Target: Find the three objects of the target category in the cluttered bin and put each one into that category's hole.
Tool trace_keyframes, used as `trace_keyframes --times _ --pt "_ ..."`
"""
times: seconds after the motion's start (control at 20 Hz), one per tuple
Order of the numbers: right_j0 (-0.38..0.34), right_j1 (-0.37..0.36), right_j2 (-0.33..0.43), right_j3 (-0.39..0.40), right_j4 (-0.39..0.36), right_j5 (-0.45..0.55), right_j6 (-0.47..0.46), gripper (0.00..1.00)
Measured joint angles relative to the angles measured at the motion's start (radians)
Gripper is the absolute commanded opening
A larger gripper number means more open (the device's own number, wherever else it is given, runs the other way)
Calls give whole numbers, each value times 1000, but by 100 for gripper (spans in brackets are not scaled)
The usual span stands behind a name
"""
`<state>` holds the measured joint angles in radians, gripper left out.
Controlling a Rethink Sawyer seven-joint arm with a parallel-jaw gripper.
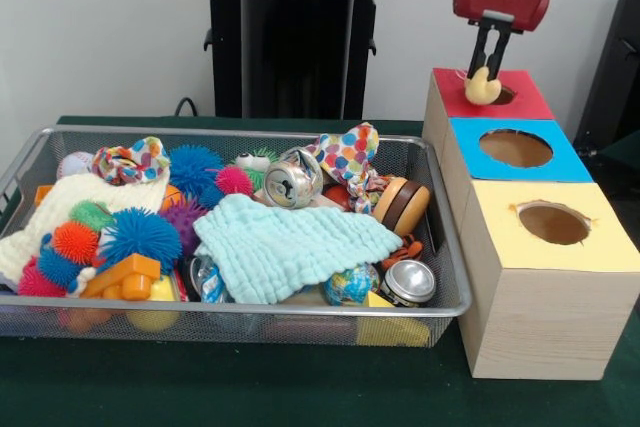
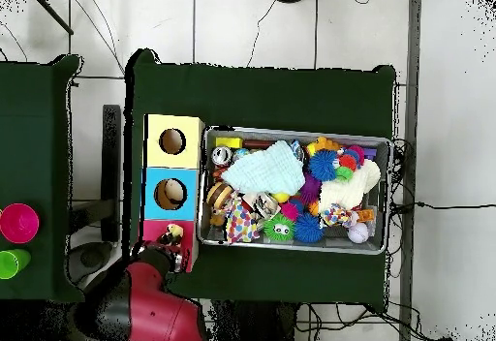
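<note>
- The cluttered bin [image 1: 440, 222], a wide wire-mesh basket, is the largest thing on the green desk [image 1: 250, 387]; in the front view it fills the left and middle, heaped with spiky puffer balls [image 1: 145, 235], a pale mint cloth [image 1: 290, 247], crushed cans [image 1: 293, 179] and a dotted fabric [image 1: 350, 157].
- The three wooden boxes stand in a row just beside the bin at its 3 o'clock side: yellow-topped box [image 1: 600, 237] nearest the camera, blue-topped box [image 1: 560, 162] in the middle, red-topped box [image 1: 525, 97] farthest.
- The hand [image 1: 487, 82] hangs over the red top, its two dark fingers pinching a pale yellow toy [image 1: 483, 88] between them.
- The toy sits at about 9 o'clock of the hole [image 1: 505, 96], low over the red surface and overlapping the hole's edge rather than centred; whether it touches the top I cannot tell.
- The likely step is the drop into the red hole.
- Risk: released from this offset, the rounded toy could catch the rim, rest on the red top, or roll off toward the bin or the desk.
- Risk: the toy looks soft, so it could cling to one finger as the hand spreads and fall crooked.
</note>
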<state>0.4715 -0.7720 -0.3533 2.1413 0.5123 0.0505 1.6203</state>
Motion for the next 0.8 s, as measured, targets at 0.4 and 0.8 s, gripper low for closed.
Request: trace_keyframes --times 0.4,0.8 --pt "-23 0 0 0 -1 0 0 100" --pt "-30 0 0 0 -1 0 0 100"
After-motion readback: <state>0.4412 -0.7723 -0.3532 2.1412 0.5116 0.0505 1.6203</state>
